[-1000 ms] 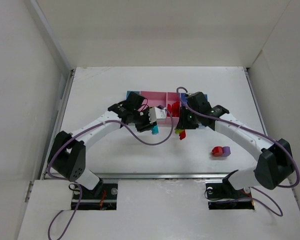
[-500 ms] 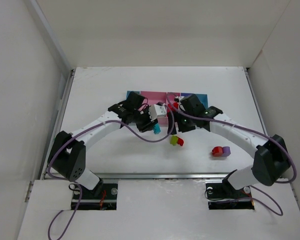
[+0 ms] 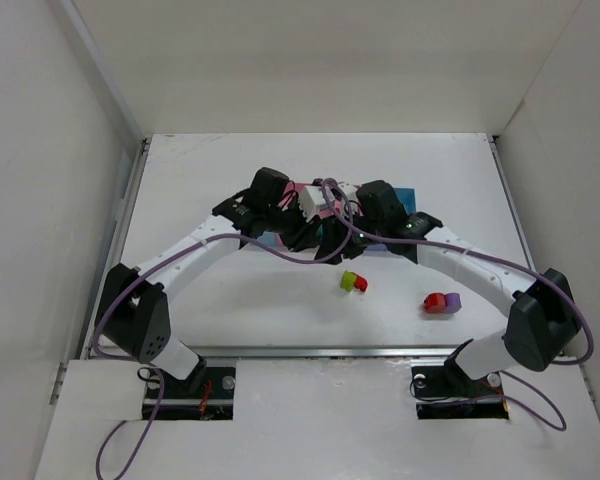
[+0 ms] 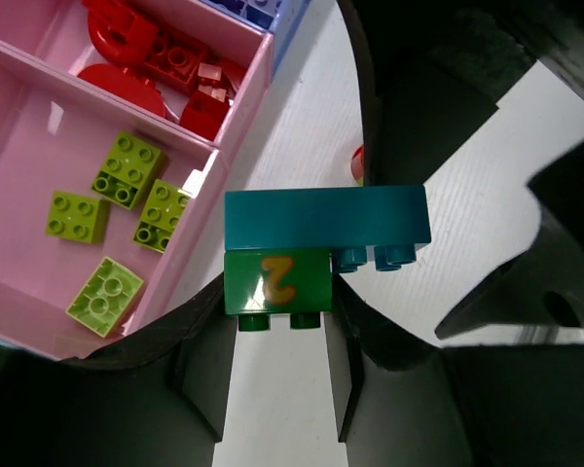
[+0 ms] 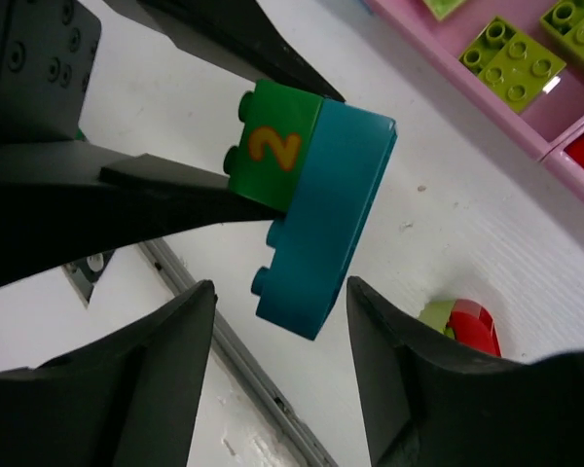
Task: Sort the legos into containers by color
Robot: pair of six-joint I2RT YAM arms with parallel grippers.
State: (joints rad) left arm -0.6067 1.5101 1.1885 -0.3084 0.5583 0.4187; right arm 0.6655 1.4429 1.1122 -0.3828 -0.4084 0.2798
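Observation:
My left gripper (image 4: 277, 304) is shut on a green brick (image 4: 276, 281) marked "2" that is stuck to a teal brick (image 4: 326, 216), and holds the pair above the table beside the trays. My right gripper (image 5: 282, 292) is open, with a finger (image 5: 165, 370) on each side of the teal brick (image 5: 321, 224) and not touching it. In the top view both grippers (image 3: 318, 236) meet in front of the trays (image 3: 302, 189). The wide pink tray (image 4: 29, 136) holds several yellow-green bricks (image 4: 127, 169). The narrow pink tray holds red bricks (image 4: 165, 60).
A yellow-green and red pair (image 3: 353, 283) lies on the table in front of the grippers. A red and purple pair (image 3: 442, 302) lies further right. The arms hide most of the tray row; a light blue end (image 3: 406, 193) shows at the right. White walls enclose the table.
The yellow-green and red pair left my right gripper and now lies on the table. My right gripper swung left to the teal brick. My left gripper moved right and back with its pair.

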